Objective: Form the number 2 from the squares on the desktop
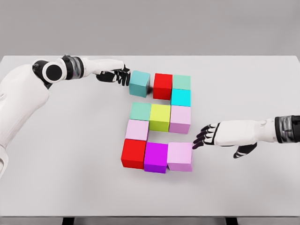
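While both arms reach in over the pale grey worktop (56, 178), eleven coloured cubes sit near its middle in the blocky outline of a 2. The top row runs from a teal cube (139, 83) on the left, set slightly apart and turned a little askew, to a red cube (162, 86) and a pale green cube (181, 82) that touch each other. Below the pale green one sits a cyan cube (180, 97), and under that a lilac cube (180, 118) ends the middle row, which continues leftward through a yellow-green cube (160, 116) to a second pale green cube (140, 111). A pale pink cube (137, 130) lies directly below that, and the bottom row holds a second red cube (133, 153), a magenta cube (156, 157) and a light pink cube (180, 156), all packed side by side. The left robot hand (115, 75) lies with its dark fingertips (124, 77) at the left face of the teal cube, fingers loosely extended and clasping nothing. The right robot hand (220, 135) hovers just beside the light pink cube, its fingers spread forward with the tips at that cube's upper right corner, holding nothing; whether they truly touch cannot be told.
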You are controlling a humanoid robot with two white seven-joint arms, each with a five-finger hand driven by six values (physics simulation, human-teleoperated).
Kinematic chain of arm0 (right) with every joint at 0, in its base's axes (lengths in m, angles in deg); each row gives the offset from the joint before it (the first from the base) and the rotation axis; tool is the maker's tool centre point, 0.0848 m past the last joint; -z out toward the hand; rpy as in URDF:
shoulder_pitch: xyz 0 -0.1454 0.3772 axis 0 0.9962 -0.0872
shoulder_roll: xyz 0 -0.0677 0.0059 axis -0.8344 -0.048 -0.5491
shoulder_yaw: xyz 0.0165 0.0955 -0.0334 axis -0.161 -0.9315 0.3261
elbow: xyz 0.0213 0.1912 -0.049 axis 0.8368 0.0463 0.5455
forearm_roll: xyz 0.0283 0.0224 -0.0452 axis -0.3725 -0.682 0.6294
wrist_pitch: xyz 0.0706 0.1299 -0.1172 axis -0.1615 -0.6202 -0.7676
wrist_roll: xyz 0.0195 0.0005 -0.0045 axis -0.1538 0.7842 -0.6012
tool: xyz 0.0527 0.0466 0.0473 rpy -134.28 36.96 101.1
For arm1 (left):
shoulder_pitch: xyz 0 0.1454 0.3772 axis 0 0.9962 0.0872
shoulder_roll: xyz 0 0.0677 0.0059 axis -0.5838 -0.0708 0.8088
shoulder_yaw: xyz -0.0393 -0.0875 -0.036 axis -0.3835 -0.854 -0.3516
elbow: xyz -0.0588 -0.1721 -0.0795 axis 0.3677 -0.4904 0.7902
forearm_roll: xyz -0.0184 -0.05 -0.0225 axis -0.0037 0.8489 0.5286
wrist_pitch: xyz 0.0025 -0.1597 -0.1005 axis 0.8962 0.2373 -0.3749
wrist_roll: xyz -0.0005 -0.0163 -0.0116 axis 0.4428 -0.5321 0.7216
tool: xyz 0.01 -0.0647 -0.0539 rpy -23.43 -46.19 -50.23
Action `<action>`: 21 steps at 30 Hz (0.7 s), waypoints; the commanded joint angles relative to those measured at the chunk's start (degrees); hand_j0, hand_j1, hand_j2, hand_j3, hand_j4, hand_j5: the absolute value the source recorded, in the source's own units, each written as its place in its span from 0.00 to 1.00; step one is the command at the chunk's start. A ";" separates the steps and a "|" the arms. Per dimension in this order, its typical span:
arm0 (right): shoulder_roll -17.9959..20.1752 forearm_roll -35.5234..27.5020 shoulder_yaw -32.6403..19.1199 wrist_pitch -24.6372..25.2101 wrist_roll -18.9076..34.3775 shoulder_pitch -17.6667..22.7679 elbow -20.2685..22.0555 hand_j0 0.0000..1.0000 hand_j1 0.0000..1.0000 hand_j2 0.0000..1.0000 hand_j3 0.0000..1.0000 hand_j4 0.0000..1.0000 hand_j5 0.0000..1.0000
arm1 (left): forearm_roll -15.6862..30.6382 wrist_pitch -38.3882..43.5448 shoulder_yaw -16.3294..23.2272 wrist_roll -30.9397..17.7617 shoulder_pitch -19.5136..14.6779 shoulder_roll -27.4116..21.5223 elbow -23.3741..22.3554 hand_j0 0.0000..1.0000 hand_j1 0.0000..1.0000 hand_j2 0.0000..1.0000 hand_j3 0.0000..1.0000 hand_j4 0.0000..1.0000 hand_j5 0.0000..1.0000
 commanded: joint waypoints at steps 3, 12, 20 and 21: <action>0.66 -0.83 -0.33 0.13 -0.02 0.00 -1.47 1.00 1.00 1.00 1.00 1.00 1.00 | 0.46 -0.26 -0.06 0.01 0.00 -0.13 0.21 0.34 0.34 0.34 0.34 0.34 0.34; 1.72 -0.66 0.02 0.13 -0.02 0.00 -1.74 1.00 1.00 1.00 1.00 1.00 1.00 | 1.34 -0.96 -0.15 0.01 0.27 0.04 0.13 0.34 0.34 0.34 0.34 0.34 0.34; 1.72 -0.48 0.63 0.13 -0.02 0.62 1.34 1.00 1.00 1.00 1.00 1.00 1.00 | 2.04 -3.42 -0.06 0.01 0.35 0.22 0.30 0.34 0.34 0.34 0.34 0.34 0.34; 1.72 -0.48 0.63 0.13 -0.02 0.62 1.69 1.00 1.00 1.00 1.00 1.00 1.00 | 2.04 -3.69 -0.06 0.01 0.35 0.39 0.30 0.34 0.34 0.34 0.34 0.34 0.34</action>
